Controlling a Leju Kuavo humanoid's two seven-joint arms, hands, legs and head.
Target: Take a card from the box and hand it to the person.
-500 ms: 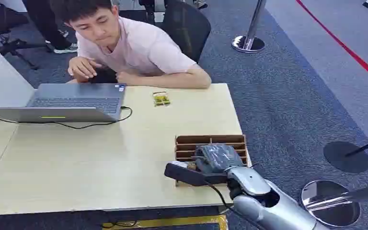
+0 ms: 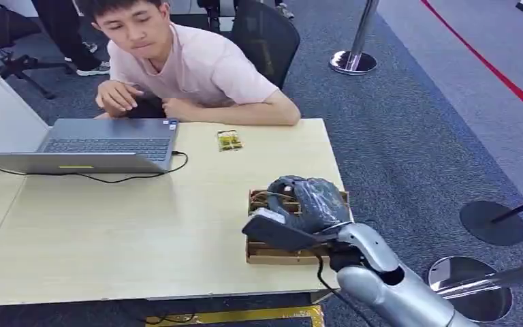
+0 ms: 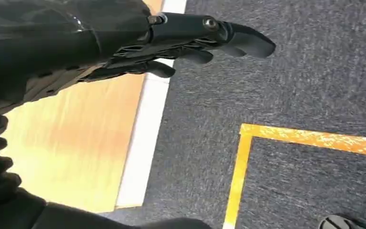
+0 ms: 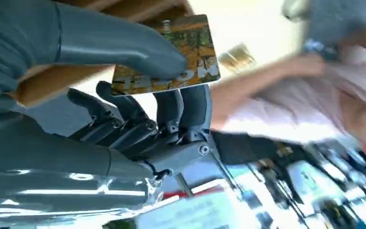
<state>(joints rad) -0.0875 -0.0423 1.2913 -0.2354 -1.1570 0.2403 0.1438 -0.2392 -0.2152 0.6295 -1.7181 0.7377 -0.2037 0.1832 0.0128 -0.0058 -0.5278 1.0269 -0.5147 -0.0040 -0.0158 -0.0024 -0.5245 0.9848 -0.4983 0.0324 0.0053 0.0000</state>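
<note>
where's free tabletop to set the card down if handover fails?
Widest bare patch: table between laptop and box. Smaller strip between the loose card and the box. Crowded: the near right corner, where the right hand holds a card over the box.

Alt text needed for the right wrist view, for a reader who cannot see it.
The right hand pinches a yellow-green printed card between its thumb and fingers, close to the wooden box. Beyond it, blurred, is a person in a pink shirt.

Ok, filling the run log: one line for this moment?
phase: card lift | right robot hand: holds card above box | left robot hand: idle | person: waiting
</note>
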